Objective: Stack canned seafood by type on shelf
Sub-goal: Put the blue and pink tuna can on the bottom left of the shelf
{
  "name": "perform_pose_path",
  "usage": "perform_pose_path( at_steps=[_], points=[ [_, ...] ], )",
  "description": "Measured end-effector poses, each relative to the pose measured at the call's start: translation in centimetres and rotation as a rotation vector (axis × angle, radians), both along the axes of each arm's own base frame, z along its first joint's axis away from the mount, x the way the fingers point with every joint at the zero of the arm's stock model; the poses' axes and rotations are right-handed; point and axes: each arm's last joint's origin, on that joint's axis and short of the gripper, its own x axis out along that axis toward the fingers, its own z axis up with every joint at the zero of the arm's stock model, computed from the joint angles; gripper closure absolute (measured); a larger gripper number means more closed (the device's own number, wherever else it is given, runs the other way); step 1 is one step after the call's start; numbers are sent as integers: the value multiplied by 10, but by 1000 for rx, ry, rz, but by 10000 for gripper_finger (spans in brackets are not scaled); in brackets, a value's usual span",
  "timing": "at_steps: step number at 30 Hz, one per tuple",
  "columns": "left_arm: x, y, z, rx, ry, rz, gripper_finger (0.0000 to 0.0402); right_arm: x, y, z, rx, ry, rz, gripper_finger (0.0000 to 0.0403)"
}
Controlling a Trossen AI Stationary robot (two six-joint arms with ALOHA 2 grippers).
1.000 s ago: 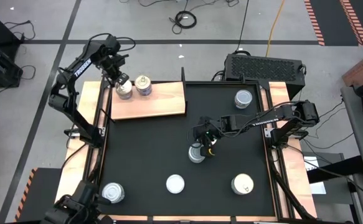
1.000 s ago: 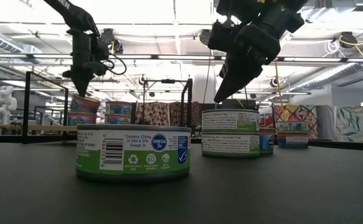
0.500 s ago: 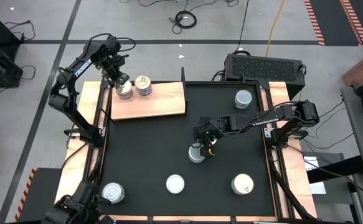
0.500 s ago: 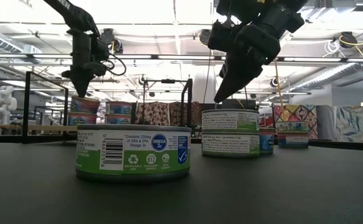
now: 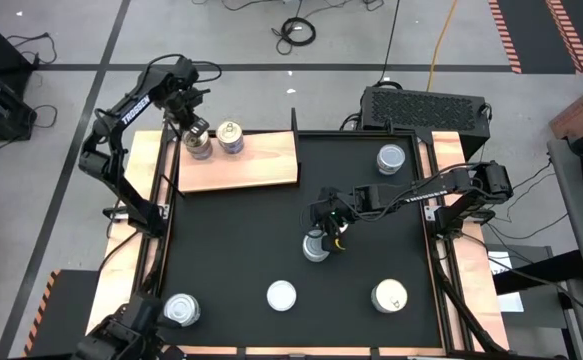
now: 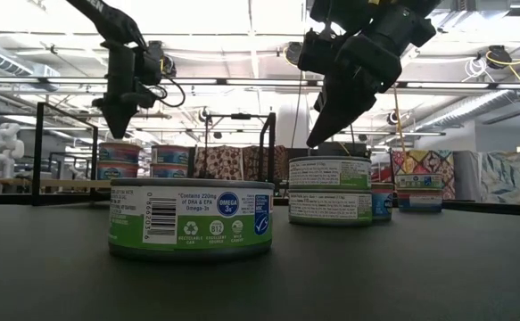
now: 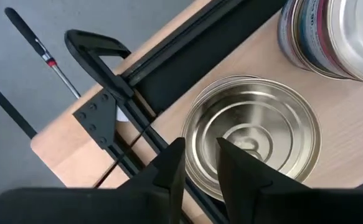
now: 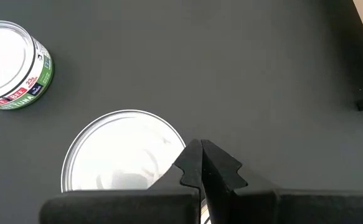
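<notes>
hovering over the shelf (image 5: 239, 160), the left gripper (image 7: 201, 163) is parting its fingers slightly just above a stacked tin (image 7: 253, 143); the right gripper (image 8: 200, 163), clenched empty, is hanging over a pale-topped tin (image 8: 124, 152) on the black mat (image 5: 241, 240).

A black mat (image 5: 261, 235) covers most of a pale wooden tabletop (image 5: 143, 190), whose bare edges show along the mat's left and right sides. Just beyond the mat's far right corner sits a dark perforated box (image 5: 423, 106). On the grey floor past the mat lie a coiled black cable (image 5: 297, 31) and a yellow cable (image 5: 441, 40) running toward the box. Seen level across the mat, the room behind holds patterned fabric hangings (image 6: 224, 162) and a white sculpted figure (image 6: 6, 143) off to the left, under bright ceiling lights (image 6: 242, 18).
</notes>
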Motion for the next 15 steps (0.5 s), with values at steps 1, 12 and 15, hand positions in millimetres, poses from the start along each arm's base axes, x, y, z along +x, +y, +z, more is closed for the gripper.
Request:
perform_pose_path(
  at_steps=[1, 12, 15],
  points=[
    [1, 0, 2, 5, -3, -2, 306, 0, 0, 0, 0, 0, 0, 403],
    [12, -31, 47, 10, -248, -56, 304, 0, 0, 0, 11, 0, -14, 403],
    [23, -53, 62, 29, -324, -141, 304, 0, 0, 0, 23, 0, -29, 403]
  ],
)
